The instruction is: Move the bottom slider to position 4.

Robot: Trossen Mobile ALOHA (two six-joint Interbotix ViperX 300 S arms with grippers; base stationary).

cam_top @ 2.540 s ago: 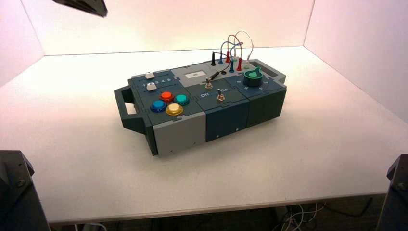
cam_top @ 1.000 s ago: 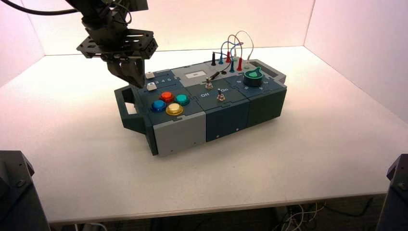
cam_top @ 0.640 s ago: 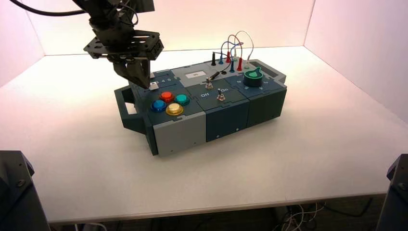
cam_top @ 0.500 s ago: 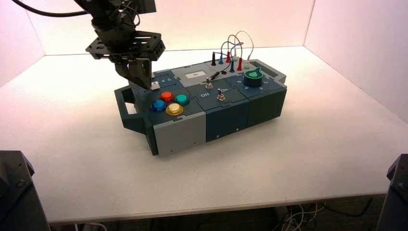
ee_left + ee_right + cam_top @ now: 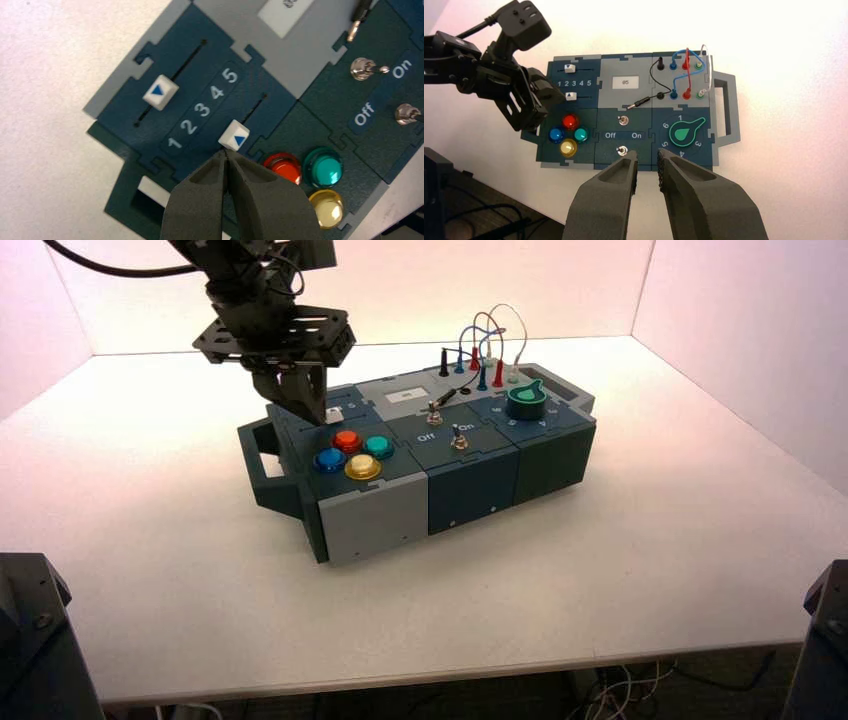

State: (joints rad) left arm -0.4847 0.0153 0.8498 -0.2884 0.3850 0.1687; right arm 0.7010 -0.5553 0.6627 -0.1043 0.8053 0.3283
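L gripper (image 5: pixel 226 156), fingers closed, is pushing bottom slider (image 5: pixel 234 135) rightward | now btw 2-3, position 4 (image 5: pixel 216 92) not reached

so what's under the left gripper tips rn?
Left gripper, fingers closed, touches the bottom slider cap, beside numeral 2-3. Track behind the tips is hidden.

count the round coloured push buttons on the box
4, clustered beside the slider panel: a red round plastic button nearest the bottom slider's white square cap, a teal one next to it, a yellow one by the box edge, and a blue one, hidden in the left wrist view.
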